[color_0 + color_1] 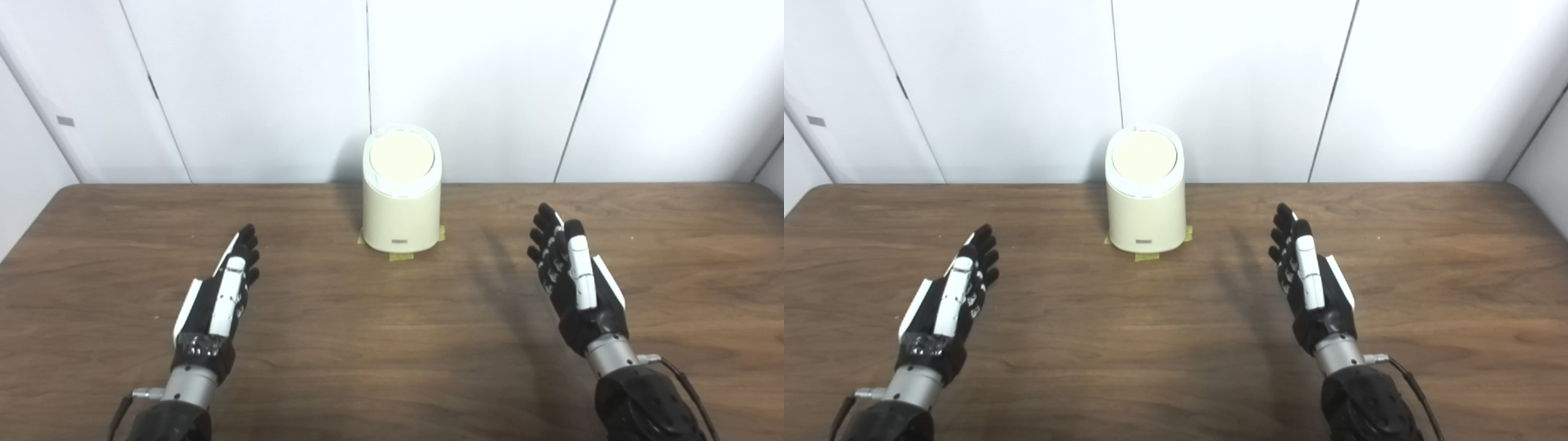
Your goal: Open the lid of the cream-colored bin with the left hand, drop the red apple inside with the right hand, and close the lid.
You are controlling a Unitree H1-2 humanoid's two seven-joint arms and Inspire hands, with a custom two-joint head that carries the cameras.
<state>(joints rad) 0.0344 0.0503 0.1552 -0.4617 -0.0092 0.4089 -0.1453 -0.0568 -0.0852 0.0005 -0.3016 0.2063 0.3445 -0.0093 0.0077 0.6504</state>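
Observation:
The cream-colored bin (401,208) stands upright at the back middle of the table, its round lid (402,155) down and closed. My left hand (220,294) hovers over the table at the front left, fingers stretched out and apart, holding nothing. My right hand (572,275) is at the front right, also flat with fingers extended and holding nothing. Both hands are well apart from the bin, one on each side. No red apple is visible in either view.
The bin sits on bits of yellow tape (401,256) stuck to the brown wooden table (380,343). White wall panels (478,79) rise just behind the table's back edge.

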